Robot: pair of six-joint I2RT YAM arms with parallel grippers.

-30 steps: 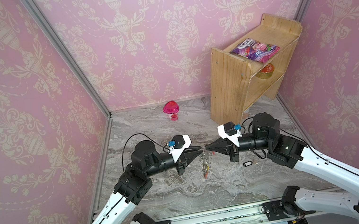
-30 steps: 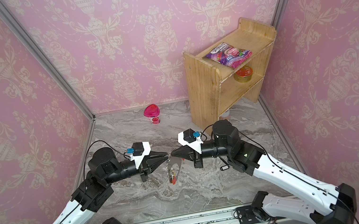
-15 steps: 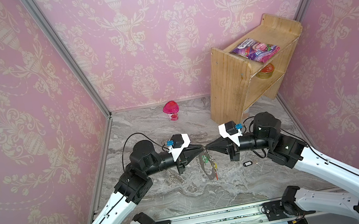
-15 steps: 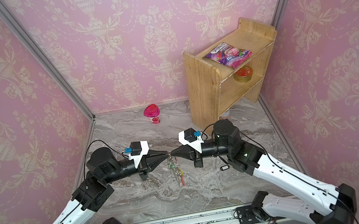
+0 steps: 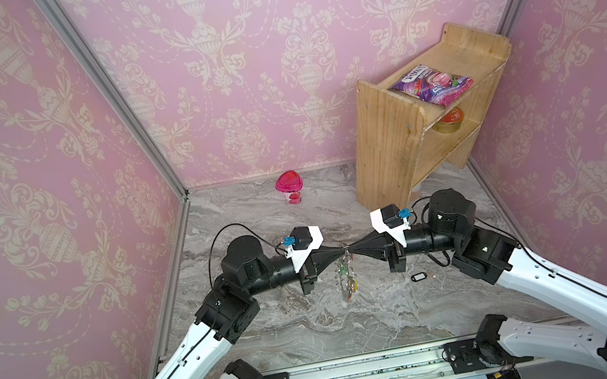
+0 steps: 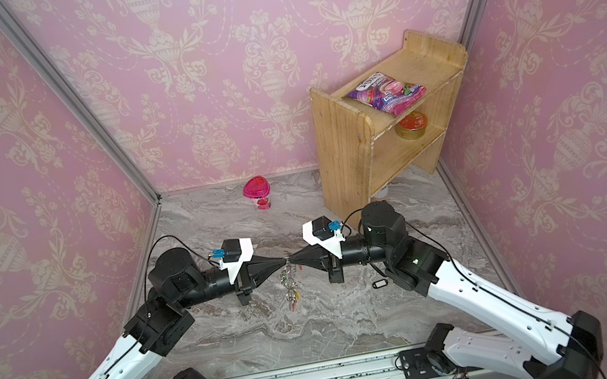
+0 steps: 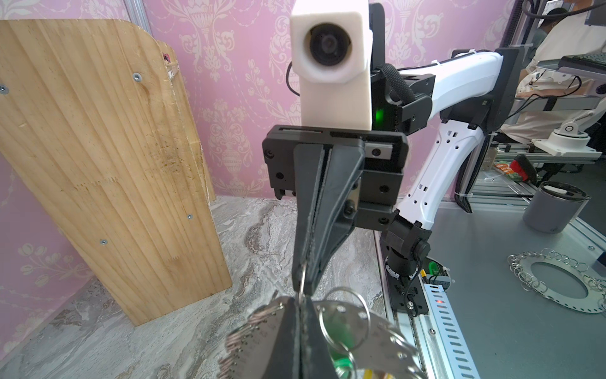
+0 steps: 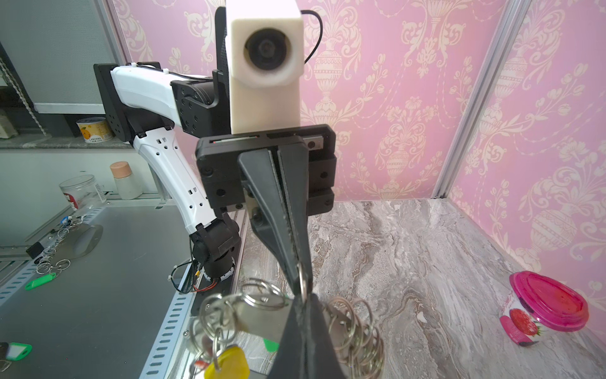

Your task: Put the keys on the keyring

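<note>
Both tools are closed, tip to tip at frame centre in both top views. The left tool [image 5: 341, 252] and right tool [image 5: 351, 250] each pinch the top edge of the keyring [image 5: 346, 280], which hangs below them, probably to steady one ring for opening. The black-tagged keys [image 5: 418, 276] lie unheld on the worktop [image 5: 317, 323], lower right of the tool tips.
</note>
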